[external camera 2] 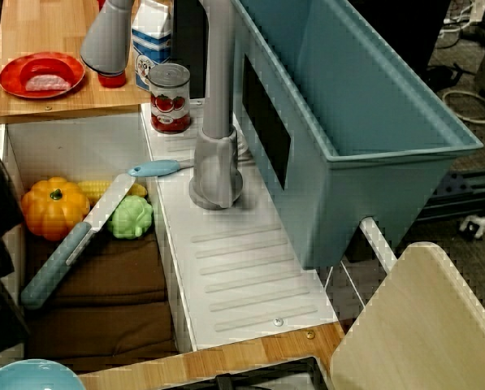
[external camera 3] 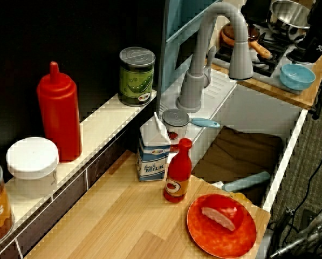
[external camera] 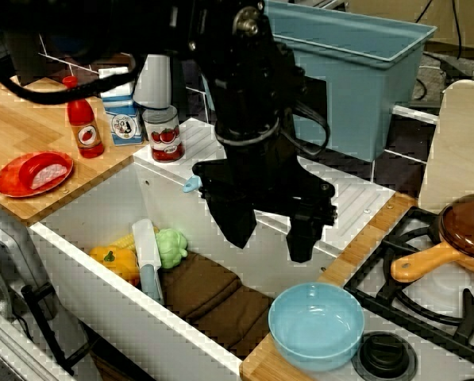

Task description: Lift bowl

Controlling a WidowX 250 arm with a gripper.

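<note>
The light-blue bowl [external camera: 316, 325] stands upright and empty on the wooden counter strip between the sink and the stove, near the front edge. It also shows in the view from above [external camera 2: 27, 375] and in the view along the counter [external camera 3: 297, 76]. My black gripper [external camera: 268, 244] hangs over the sink, up and to the left of the bowl and apart from it. Its two fingers are spread wide with nothing between them.
A brown pan [external camera: 467, 230] sits on the stove to the right of the bowl. The big blue-grey tub [external camera: 356, 71] stands behind on the drainboard. The sink [external camera 2: 88, 138] holds toy vegetables, a knife [external camera 2: 71, 244] and a brown cloth. At left are a faucet [external camera 2: 216, 106], tomato can [external camera: 163, 133], ketchup bottle [external camera: 84, 119] and red plate [external camera: 32, 173].
</note>
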